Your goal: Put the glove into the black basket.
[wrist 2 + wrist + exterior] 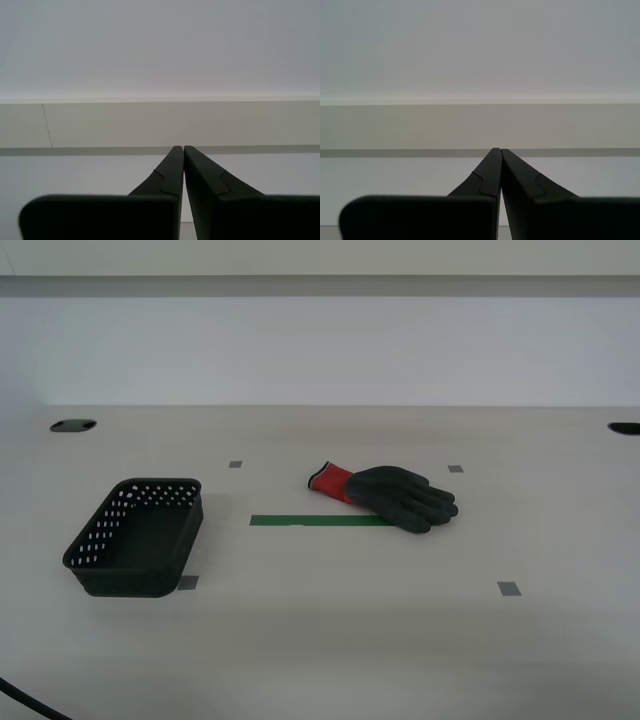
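Note:
The glove point(391, 495), dark grey-black with a red knit cuff, lies flat on the pale table point(330, 640) right of centre in the exterior view, fingers toward that view's right. The black basket point(138, 536), with rows of small holes in its sloped sides, stands empty at the exterior view's left. Neither arm shows in the exterior view. My first gripper point(496, 150) is shut and empty, facing a pale wall. My second gripper point(179, 147) is likewise shut and empty, facing the wall. Neither wrist view shows the glove or the basket.
A green tape strip point(320, 521) lies on the table just in front of the glove. Small grey tape squares point(509, 588) mark the table. Two dark openings point(72, 425) sit near the back corners. A dark cable point(30, 702) crosses the near corner at the exterior view's left.

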